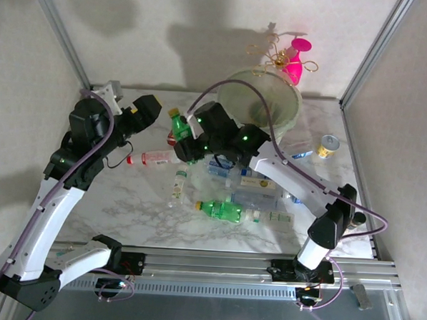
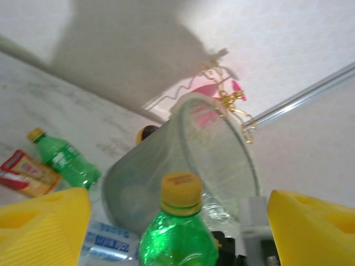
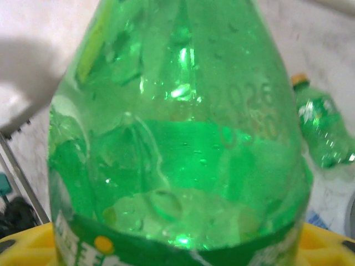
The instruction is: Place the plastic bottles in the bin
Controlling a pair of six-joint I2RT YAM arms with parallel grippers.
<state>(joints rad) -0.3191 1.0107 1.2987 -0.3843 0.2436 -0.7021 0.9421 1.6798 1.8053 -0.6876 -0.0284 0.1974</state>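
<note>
My right gripper [image 1: 187, 135] is shut on a green plastic bottle [image 1: 177, 122] with a yellow cap and holds it upright above the table's middle left. In the right wrist view that bottle [image 3: 177, 127] rises close in front of my yellow fingers [image 3: 33, 246]. My left gripper [image 1: 149, 108] is open just left of it; in the left wrist view the bottle [image 2: 177, 233] stands in the gap between my wide yellow fingers [image 2: 44, 227], touching neither. The bin [image 1: 263, 102] stands at the back, right of centre, and also shows as the bin [image 2: 183, 166] behind the bottle. Several more bottles lie on the table [image 1: 125, 205].
A green bottle [image 1: 221, 210], a red-labelled clear bottle [image 1: 150, 157] and blue-labelled clear bottles [image 1: 254, 198] lie between the arms. A gold-topped can [image 1: 328, 146] stands at the right. A pink-and-gold ornament [image 1: 290, 60] sits behind the bin. Frame posts edge the table.
</note>
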